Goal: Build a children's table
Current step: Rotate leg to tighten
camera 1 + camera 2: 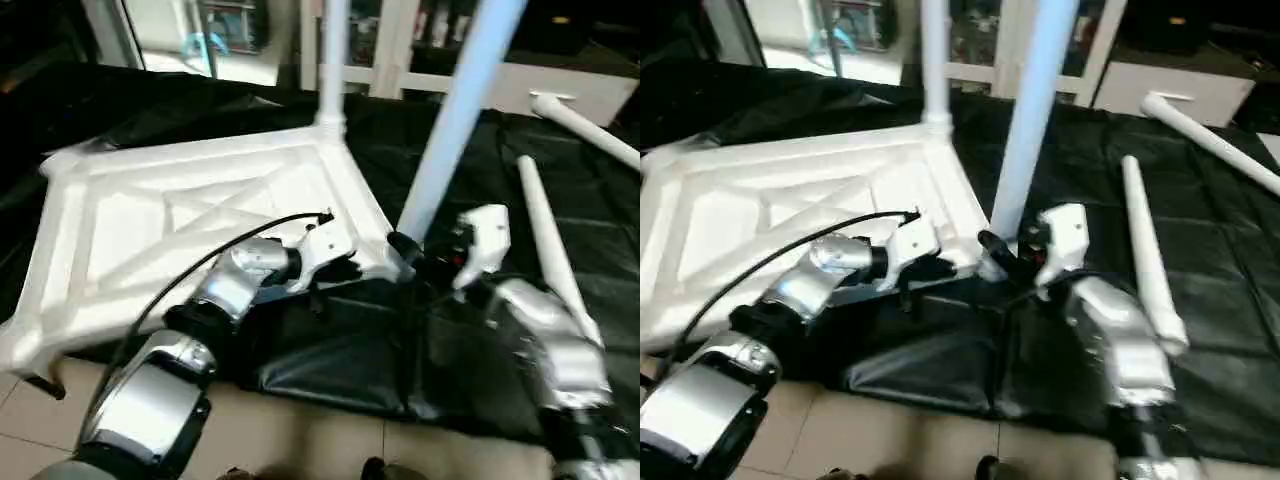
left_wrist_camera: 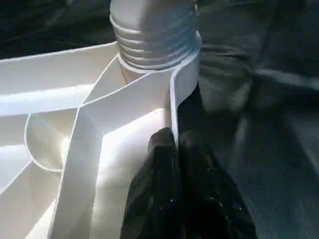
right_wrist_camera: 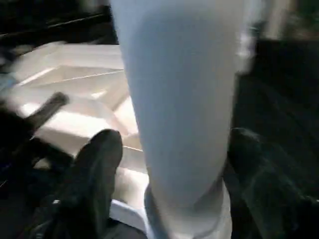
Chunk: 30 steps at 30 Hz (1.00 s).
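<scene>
Tabletop [image 1: 200, 215] rim pinched by left fingers [image 2: 169, 199] — black cloth [image 1: 330, 360] beyond.

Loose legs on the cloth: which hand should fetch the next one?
Right, probably. The right hand is open around the near standing leg, and both loose legs lie on its side. The left hand is shut on the tabletop rim, steadying it.

You've got a black sheet [image 1: 330, 370] spread over the work table [image 1: 300, 440]; on it lie the upturned tabletop [image 1: 150, 240] and two loose legs [image 1: 545, 240].
</scene>
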Available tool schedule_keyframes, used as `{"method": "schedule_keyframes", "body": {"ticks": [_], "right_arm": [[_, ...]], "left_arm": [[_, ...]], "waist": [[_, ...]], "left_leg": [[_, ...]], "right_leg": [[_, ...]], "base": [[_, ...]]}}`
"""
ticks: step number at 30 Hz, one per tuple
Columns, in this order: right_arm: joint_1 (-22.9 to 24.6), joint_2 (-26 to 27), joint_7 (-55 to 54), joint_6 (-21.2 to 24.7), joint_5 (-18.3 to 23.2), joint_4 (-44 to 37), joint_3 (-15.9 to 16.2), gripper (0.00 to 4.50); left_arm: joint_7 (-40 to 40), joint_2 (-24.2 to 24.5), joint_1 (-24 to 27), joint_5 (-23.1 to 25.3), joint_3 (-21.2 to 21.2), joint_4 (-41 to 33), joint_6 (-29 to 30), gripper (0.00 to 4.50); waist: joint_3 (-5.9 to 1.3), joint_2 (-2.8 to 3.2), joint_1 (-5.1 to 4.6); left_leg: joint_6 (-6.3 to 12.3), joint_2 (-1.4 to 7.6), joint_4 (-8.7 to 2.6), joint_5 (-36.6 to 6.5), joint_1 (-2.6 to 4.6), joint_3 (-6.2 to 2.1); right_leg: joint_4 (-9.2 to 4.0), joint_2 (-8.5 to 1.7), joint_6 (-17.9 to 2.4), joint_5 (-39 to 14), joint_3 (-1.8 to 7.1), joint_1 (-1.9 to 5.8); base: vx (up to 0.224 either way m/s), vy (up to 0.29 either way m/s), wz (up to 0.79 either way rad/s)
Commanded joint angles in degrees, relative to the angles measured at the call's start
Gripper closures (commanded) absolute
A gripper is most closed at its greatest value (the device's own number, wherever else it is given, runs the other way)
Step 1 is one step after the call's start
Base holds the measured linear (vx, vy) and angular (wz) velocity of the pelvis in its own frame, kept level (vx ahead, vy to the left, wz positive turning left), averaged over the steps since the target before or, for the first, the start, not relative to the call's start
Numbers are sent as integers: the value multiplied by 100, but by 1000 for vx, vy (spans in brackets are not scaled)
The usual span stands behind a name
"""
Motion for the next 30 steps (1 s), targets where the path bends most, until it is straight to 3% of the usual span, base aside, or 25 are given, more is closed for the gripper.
{"method": "schedule_keyframes", "body": {"ticks": [1, 2, 3, 4, 7, 9, 11, 12, 14, 17, 23, 26, 30], "right_arm": [[139, -440, 626, 127, 183, -338, -82, 69], [223, -703, 926, 183, 253, -458, -117, 69], [275, -868, 1118, 227, 297, -523, -130, 59], [305, -951, 1214, 262, 325, -563, -133, 59], [366, -1225, 1508, 271, 282, -564, -74, 32], [418, -1478, 1784, 167, 131, -523, 91, 17], [433, -1570, 1920, 156, 95, -520, 185, 6], [419, -1642, 2122, 175, 79, -524, 350, 6], [320, -1662, 2347, 101, -1, -451, 652, 6], [103, -1492, 2322, 16, -136, -185, 758, 6], [-137, -1312, 2344, -256, -434, 206, 1034, 6], [-221, -1281, 2375, -377, -542, 374, 1141, 6], [-301, -1354, 2596, -458, -568, 508, 1258, 6]], "left_arm": [[-795, 170, 302, -173, -165, -10, -21, 450], [-1047, 254, 343, -217, -174, -74, 19, 450], [-1232, 307, 378, -259, -185, -129, 60, 450], [-1340, 332, 398, -283, -187, -164, 86, 450], [-1463, 395, 439, -286, -210, -227, 90, 450], [-1662, 457, 497, -319, -247, -320, 111, 450], [-1735, 480, 519, -322, -260, -363, 127, 450], [-1789, 499, 540, -305, -275, -395, 123, 450], [-1855, 522, 573, -320, -290, -463, 152, 450], [-1886, 517, 597, -316, -287, -505, 187, 450], [-1849, 523, 632, -294, -315, -583, 215, 450], [-1830, 523, 641, -274, -315, -610, 224, 450], [-1822, 547, 653, -224, -319, -622, 207, 450]], "waist": [[-446, -136, 63], [-489, -145, 82], [-504, -172, 74], [-532, -162, 116], [-568, -172, 124], [-565, -183, 140], [-549, -183, 146], [-527, -196, 135], [-501, -196, 125], [-497, -200, 108], [-514, -200, 102], [-549, -230, 111], [-548, -256, 111]], "left_leg": [[651, 213, -370, -1194, 11, -16], [849, 217, -338, -812, -13, 19], [919, 202, -321, -695, -77, 21], [1043, 202, -277, -430, -69, 35], [1273, 199, -216, 28, -68, 41], [1312, 197, -198, 70, -90, 42], [1260, 196, -193, -73, -100, 48], [1086, 204, -206, -458, -119, 44], [846, 219, -233, -859, -105, 35], [561, 228, -257, -1136, -87, 13], [485, 223, -270, -1110, -94, 9], [597, 218, -251, -931, -86, 27], [682, 208, -241, -954, -128, 22]], "right_leg": [[-374, -244, -1111, -2009, 324, 260], [-221, -196, -1354, -1260, 374, 277], [-169, -180, -1397, -1040, 378, 319], [-104, -204, -1487, -646, 402, 303], [-15, -200, -1715, -99, 405, 326], [-6, -199, -1729, -133, 412, 334], [-41, -193, -1651, -455, 410, 317], [-108, -198, -1494, -1084, 401, 312], [-190, -203, -1270, -1806, 398, 290], [-242, -204, -1041, -2314, 405, 244], [-217, -189, -1043, -2084, 428, 232], [-141, -169, -1243, -1420, 443, 247], [-155, -177, -1225, -1564, 436, 273]], "base": [[104, -20, 13], [104, -20, 13], [64, -13, 1], [0, 0, 0], [0, 0, 0], [0, 0, 0], [0, 0, 0], [0, 0, 0], [0, 0, 0], [0, 0, 0], [0, 0, 0], [0, 0, 0], [0, 0, 0]]}}
